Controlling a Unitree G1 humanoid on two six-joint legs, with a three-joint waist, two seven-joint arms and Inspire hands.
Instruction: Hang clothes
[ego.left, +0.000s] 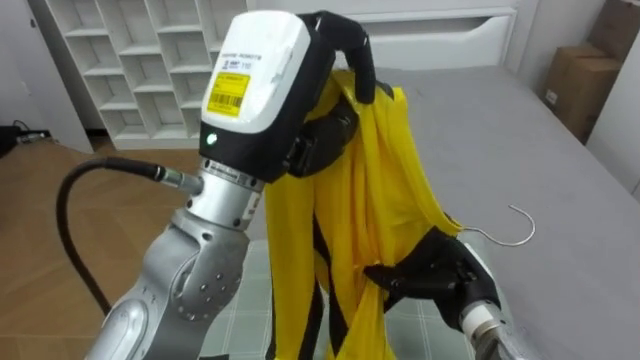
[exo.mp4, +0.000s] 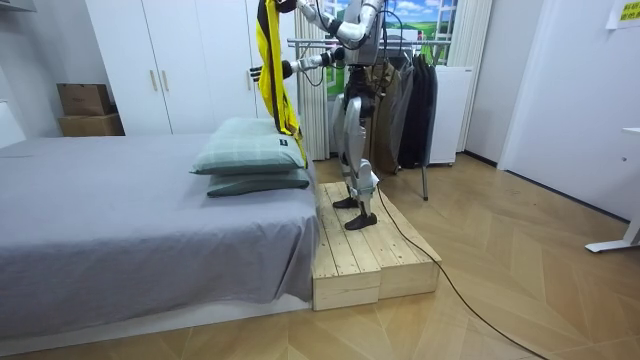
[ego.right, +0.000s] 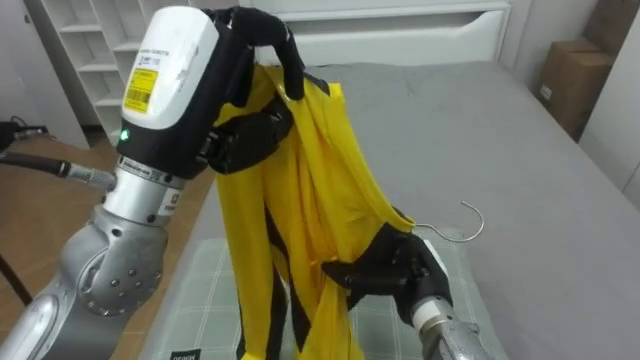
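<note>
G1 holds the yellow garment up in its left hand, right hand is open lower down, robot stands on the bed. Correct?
Not quite. The room view shows it standing on the wooden platform beside the bed, not on it. Rest holds: left hand holds the yellow garment up, right hand is open lower down.
</note>
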